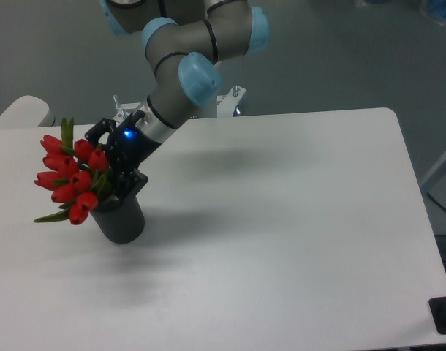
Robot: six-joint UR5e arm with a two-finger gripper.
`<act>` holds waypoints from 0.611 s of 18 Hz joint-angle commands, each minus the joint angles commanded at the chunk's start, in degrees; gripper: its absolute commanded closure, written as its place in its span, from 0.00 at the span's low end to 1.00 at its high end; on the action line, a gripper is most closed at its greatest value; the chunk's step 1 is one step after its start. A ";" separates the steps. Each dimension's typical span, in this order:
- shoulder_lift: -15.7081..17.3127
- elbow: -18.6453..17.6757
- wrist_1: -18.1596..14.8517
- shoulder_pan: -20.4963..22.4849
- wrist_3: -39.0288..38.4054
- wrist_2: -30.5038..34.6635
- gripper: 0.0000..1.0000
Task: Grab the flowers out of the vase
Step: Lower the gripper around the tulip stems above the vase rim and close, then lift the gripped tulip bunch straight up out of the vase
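Flower stems [104, 191] hidden behind claw [110, 170]; arm base cropped.

A white table [281, 219] with rounded corners is carrying a single dark vase [121, 217], which is standing upright near its left edge, directly below the pincer [115, 167] reaching over it.
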 joint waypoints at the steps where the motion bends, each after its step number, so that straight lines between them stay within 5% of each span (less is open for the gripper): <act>1: 0.00 0.00 0.00 0.00 0.00 0.00 0.01; 3: 0.00 0.09 0.00 0.09 0.00 -0.09 0.15; 6: -0.17 0.01 0.17 0.18 0.79 0.09 0.53; 11: -0.18 0.18 0.97 0.53 0.88 0.26 0.67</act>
